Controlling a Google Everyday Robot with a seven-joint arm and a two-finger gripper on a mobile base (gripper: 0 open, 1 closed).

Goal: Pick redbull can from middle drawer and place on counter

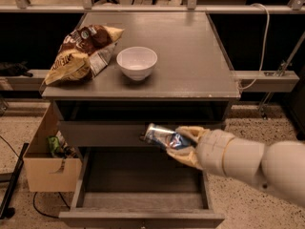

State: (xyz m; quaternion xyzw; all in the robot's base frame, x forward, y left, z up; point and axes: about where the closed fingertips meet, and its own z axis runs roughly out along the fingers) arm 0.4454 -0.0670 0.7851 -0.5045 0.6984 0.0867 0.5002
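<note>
The redbull can (164,138), blue and silver with a red mark, lies tilted in my gripper (183,147), which is shut on it. I hold it above the open middle drawer (143,178), in front of the closed drawer front above it. The drawer's bare grey tray is pulled out toward me. The counter (186,51) is the grey cabinet top above and behind the can. My white arm reaches in from the lower right.
A white bowl (137,62) and a brown-and-yellow chip bag (81,54) sit on the counter's left half. A cardboard box (47,163) stands on the floor left of the cabinet. A rail and cable run at the right.
</note>
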